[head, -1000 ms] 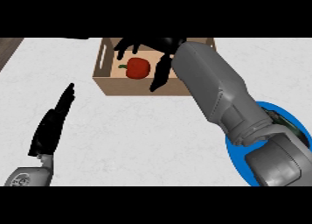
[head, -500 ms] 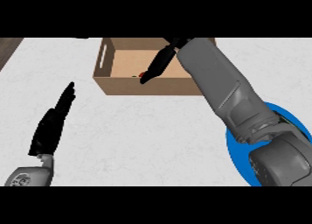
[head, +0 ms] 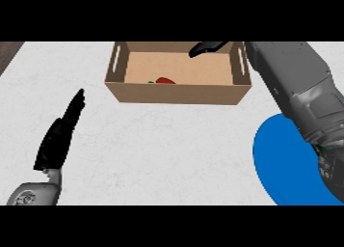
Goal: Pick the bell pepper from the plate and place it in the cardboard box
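Right hand [head: 206, 47] hovers over cardboard box [head: 178, 91] on white counter [head: 167, 144].

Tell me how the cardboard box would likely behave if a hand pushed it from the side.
The cardboard box is low and wide, so it would probably slide rather than tip. Only a small bell pepper shows inside, so it is likely light. Its thin walls may flex a little.
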Available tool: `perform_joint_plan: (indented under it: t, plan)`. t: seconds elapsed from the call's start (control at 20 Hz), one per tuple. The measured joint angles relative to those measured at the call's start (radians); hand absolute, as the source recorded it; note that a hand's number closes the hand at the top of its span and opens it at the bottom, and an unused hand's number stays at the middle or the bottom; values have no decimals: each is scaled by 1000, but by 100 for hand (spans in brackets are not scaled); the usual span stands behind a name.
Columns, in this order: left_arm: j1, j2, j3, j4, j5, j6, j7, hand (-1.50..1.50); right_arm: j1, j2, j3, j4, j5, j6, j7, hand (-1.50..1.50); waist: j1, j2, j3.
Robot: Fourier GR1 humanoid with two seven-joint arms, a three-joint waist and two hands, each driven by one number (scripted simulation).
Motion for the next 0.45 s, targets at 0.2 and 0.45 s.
perform_joint_plan:
  t: [0.2, 0.45]
  plan:
    - [-8, -6, -6, -4, 2, -4, 2, 0, 16, -90, -36, -2, -33, 28, 27, -150, 13, 11, 1]
    - [-19, -11, -20, -14, -4, -8, 2, 0, 34, -184, -52, -10, -47, 88, 37, -150, 33, 23, 3]
